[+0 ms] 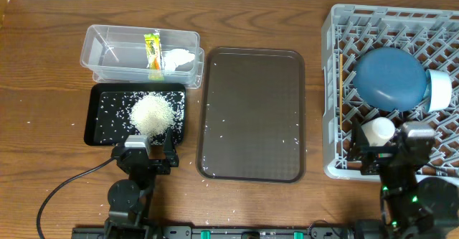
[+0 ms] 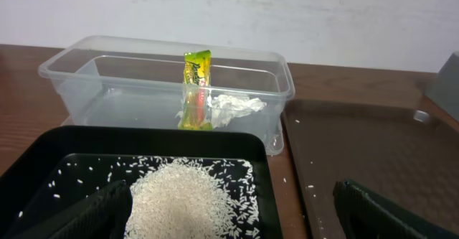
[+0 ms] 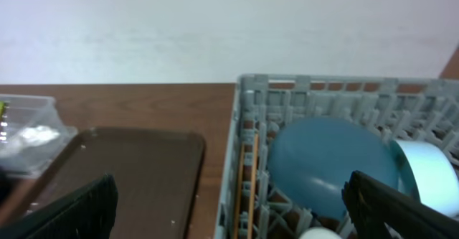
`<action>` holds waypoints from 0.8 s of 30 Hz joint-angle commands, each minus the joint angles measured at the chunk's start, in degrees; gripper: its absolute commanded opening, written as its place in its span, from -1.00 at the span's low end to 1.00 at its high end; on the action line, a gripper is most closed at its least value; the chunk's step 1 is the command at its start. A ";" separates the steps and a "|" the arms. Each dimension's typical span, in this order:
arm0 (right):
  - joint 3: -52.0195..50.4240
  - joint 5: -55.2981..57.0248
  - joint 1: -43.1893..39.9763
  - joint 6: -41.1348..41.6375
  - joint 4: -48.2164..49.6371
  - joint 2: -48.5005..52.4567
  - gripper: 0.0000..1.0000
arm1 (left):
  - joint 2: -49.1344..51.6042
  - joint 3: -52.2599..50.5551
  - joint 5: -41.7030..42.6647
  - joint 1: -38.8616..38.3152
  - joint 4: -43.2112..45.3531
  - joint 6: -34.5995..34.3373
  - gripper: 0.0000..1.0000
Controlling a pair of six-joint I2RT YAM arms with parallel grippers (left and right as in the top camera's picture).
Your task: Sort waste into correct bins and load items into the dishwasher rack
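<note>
Left claw, fingers spread, hovers at the near edge of the black tray, rice piled just ahead. Right claw, likewise spread, faces the grey rack holding the dark-blue dish.

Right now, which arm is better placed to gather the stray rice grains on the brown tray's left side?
Left. The left pincer, open, sits by the black tray, beside the brown tray's left edge where the grains lie; the right pincer is over the rack, farther off.
</note>
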 commanded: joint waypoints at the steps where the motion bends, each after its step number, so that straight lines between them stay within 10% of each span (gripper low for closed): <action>1: -6.88 0.57 -1.60 -0.70 3.72 -4.48 0.98 | -0.04 -1.64 -0.28 0.35 -0.59 -0.28 0.86; 16: -34.84 0.52 -2.54 -0.68 27.65 -16.74 0.98 | -0.04 -1.64 -0.28 0.35 -0.59 -0.28 0.85; 24: -34.67 0.52 -2.54 -0.68 24.41 -16.70 0.99 | -0.04 -1.64 -0.28 0.35 -0.59 -0.28 0.85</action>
